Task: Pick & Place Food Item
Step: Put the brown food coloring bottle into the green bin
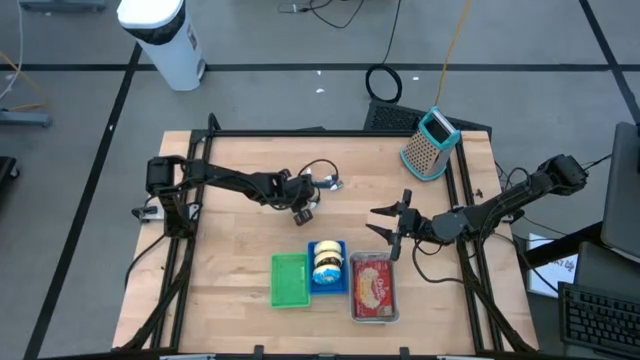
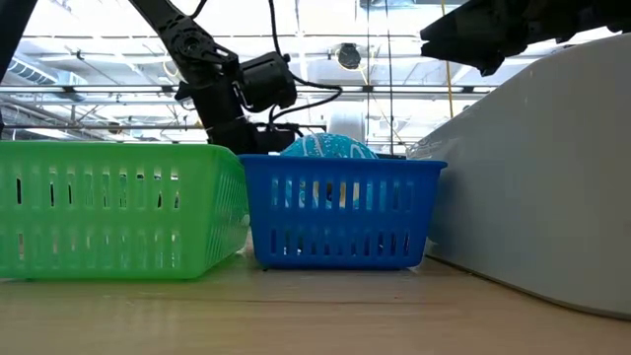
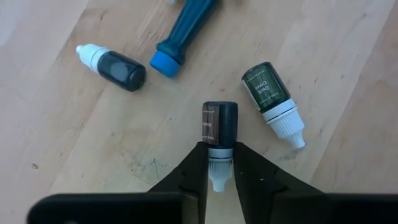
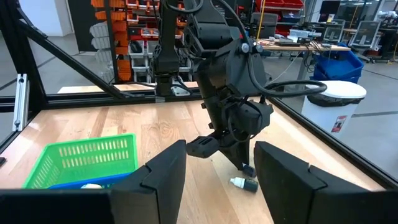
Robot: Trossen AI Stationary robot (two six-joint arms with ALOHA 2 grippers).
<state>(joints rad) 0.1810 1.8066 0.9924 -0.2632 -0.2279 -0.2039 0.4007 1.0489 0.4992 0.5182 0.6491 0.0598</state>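
Note:
Several small dropper bottles lie on their sides on the wooden table in the left wrist view: a brown one (image 3: pixel 219 123), a dark green one (image 3: pixel 266 88), a black one (image 3: pixel 118 67) and a blue tube (image 3: pixel 183 28). My left gripper (image 3: pixel 219 175) is closed on the brown bottle; in the high view it (image 1: pixel 304 211) sits at mid-table. My right gripper (image 1: pixel 386 226) hovers open, right of centre, with nothing between its fingers (image 4: pixel 165 177). A blue basket (image 1: pixel 328 282) holding food items stands between a green basket (image 1: pixel 289 281) and a red-labelled container (image 1: pixel 373 288). My left gripper pinches the brown bottle's white cap end (image 3: pixel 217 168) between its two fingers. The fingers (image 3: pixel 194 171) slant down from above and lie along the bottle, coming at it from the cap end. The bottle lies on its side on the table, its body pointing away from the gripper.
A metal grater (image 1: pixel 430 146) stands at the table's far right corner. The baskets and the container sit near the front edge; in the low view the green basket (image 2: pixel 118 222) and blue basket (image 2: pixel 340 222) fill the foreground. Bare wood lies left of the bottles.

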